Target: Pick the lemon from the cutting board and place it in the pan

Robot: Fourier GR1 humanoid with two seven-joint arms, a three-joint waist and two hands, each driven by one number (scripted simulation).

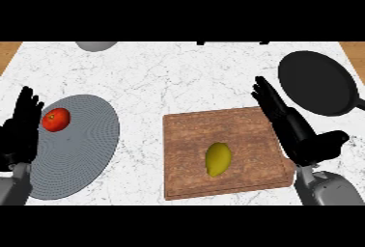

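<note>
The lemon [218, 158] lies on the cutting board [192, 130], untouched. My right hand [288, 126] hovers at the board's right edge, fingers straight; I should come down over the lemon's middle, then carry it to the pan [318, 88]. My left hand [21, 130] rests open at the left edge.

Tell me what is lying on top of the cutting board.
Only the lemon lies on the cutting board, untouched. The right hand overlaps the board's right edge, hiding that strip.

Yellow lemon [218, 158]. Brown wood-grain cutting board [249, 130]. Black pan [317, 88]. Red tomato [56, 119]. Grey plate [89, 149], fine ringed texture. White marble counter [171, 77], grey veining. Black hands, grey forearms. Greyish object [96, 45] at top edge, possibly bowl.
</note>
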